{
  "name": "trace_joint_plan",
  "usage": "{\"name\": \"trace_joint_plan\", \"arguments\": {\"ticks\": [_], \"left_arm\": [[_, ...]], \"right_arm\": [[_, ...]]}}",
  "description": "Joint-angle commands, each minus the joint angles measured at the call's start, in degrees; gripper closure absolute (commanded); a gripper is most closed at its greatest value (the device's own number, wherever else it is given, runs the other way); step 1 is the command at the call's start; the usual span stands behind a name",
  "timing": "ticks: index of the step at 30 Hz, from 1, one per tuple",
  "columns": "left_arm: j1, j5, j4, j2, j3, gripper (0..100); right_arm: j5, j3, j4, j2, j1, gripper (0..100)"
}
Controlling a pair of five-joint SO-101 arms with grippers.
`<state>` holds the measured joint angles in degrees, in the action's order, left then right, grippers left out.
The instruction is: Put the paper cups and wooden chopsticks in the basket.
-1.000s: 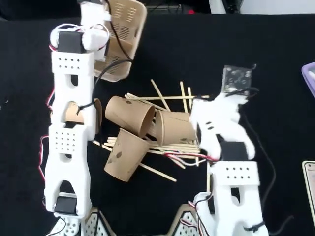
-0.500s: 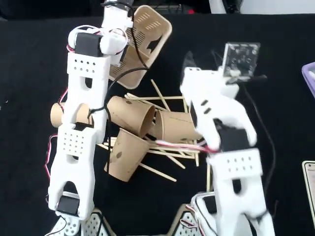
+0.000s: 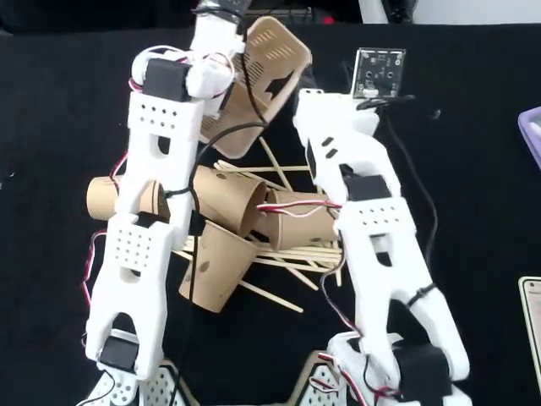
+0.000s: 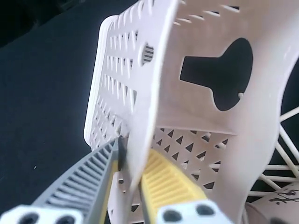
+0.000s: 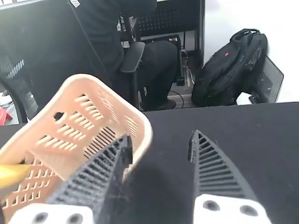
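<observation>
On the bench [image 3: 473, 211], seen from the high view, the left arm covers part of the paper cup [image 3: 103, 196] at 9 o'clock of the central pile. The right arm covers one end of the cup [image 3: 297, 222] at 3 o'clock and part of the wooden chopsticks [image 3: 292, 258]. At the 3 o'clock edge, a purple object [image 3: 532, 135] and a card [image 3: 531, 306] are cut off by the frame.

The basket [image 3: 266, 72] is at 12 o'clock of the pile, lifted and tilted, with its long axis running from 7 to 1 o'clock. Which way its mouth faces cannot be made out. The left end effector [image 4: 124, 149] is clenched on one perforated wall of the basket [image 4: 163, 70], with one finger on each face.

Four cups lie on their sides. Three of them [image 3: 224, 199] [image 3: 215, 269] lie in the centre, over the chopsticks. The chopsticks are scattered, most of them along the 9 to 3 o'clock line.

The right end effector [image 5: 160, 136] is released, its fingers spread, and holds nothing. It is just beside a rounded corner of the basket [image 5: 70, 116]. Behind the bench, a black backpack [image 5: 233, 65] rests on the floor.
</observation>
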<state>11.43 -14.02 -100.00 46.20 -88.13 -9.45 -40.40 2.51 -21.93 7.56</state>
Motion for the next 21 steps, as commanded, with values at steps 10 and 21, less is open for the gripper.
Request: {"name": "trace_joint_plan", "arguments": {"ticks": [10, 21], "left_arm": [[5.76, -0.53, -0.97, -14.95, 18.51, 97], [2.33, -0.35, 0.09, -19.25, 24.66, 97]], "right_arm": [[0.0, 5.05, -3.6, 7.43, -0.53, 80.5], [10.9, 12.97, 4.84, 13.41, -1.85, 98.8]]}}
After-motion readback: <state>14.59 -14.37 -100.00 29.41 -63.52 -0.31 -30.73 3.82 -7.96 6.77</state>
